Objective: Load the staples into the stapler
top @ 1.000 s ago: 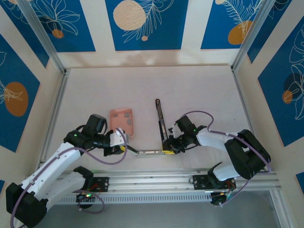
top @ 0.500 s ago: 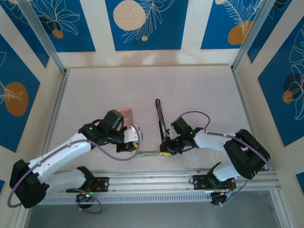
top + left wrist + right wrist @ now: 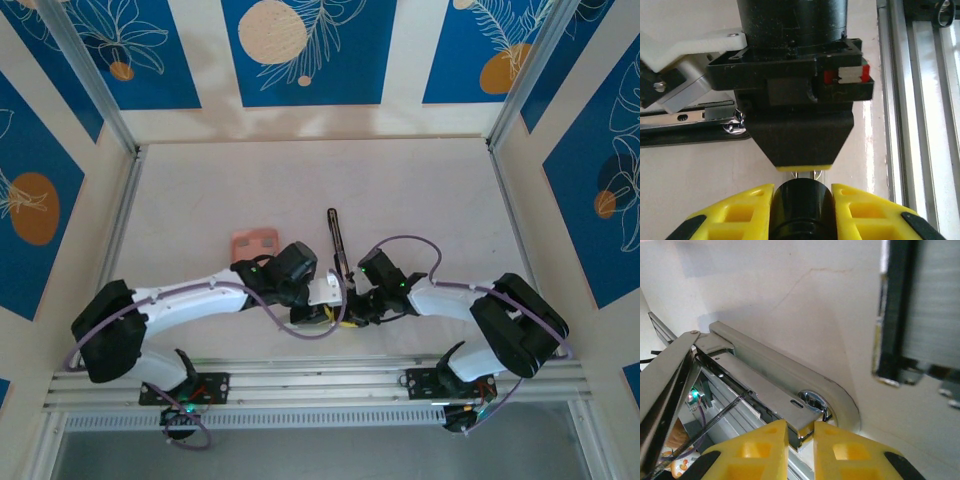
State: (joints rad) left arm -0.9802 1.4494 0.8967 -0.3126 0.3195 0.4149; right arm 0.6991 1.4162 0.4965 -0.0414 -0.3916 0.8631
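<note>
Silver bar of stapler (image 3: 757, 386) pinched by R tool (image 3: 801, 426); L tool (image 3: 802, 189) narrow on black rounded piece (image 3: 801, 212), unidentified.

Table (image 3: 420, 200): pale off-white top, lying bare across its far half. Stapler (image 3: 336, 235) resting opened out close to the near edge, black top arm pointing toward the far side, silver-white bar lying flat along the edge. Salmon-pink tray (image 3: 252, 241) sitting flat to its left, near part hidden. Aluminium rail (image 3: 320, 372) running along the near edge.
</note>
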